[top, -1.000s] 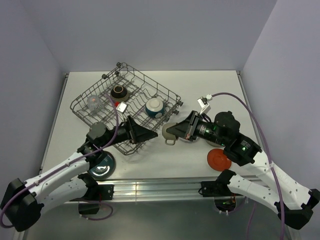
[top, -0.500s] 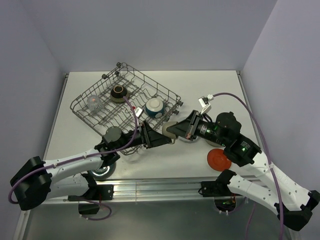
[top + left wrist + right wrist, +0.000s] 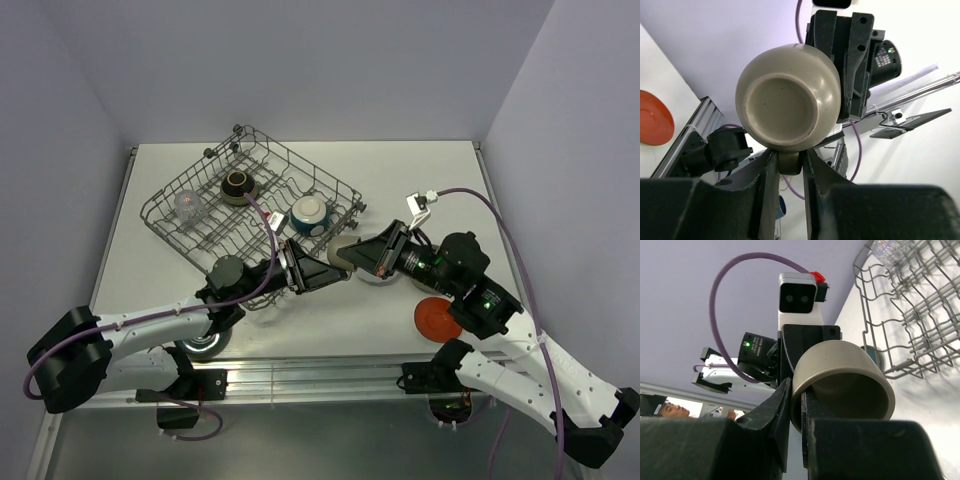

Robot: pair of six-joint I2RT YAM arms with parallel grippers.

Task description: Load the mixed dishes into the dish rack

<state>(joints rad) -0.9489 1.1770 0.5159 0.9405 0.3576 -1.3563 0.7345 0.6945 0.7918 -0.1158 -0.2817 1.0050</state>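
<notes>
The grey mug [image 3: 343, 255] hangs above the table between both arms, just right of the dish rack [image 3: 250, 215]. My right gripper [image 3: 362, 258] is shut on the mug's wall [image 3: 840, 375], one finger inside the rim and one outside. My left gripper [image 3: 333, 268] is closed on the mug's handle [image 3: 789, 162], and the mug's base [image 3: 787, 97] faces its camera. In the rack sit a brown bowl [image 3: 237, 184], a clear glass [image 3: 188, 206] and a teal bowl [image 3: 310, 213]. A red-orange saucer [image 3: 437, 319] lies on the table under the right arm.
A dark teal dish [image 3: 200, 343] lies at the table's front left, mostly hidden by the left arm. The rack's wire wall [image 3: 920, 315] stands close to the mug on the right wrist's far side. Purple cables loop over both arms.
My left gripper has swung right to the mug and its jaws have closed from wide open onto the handle. The right arm shifted slightly with the mug still held.
</notes>
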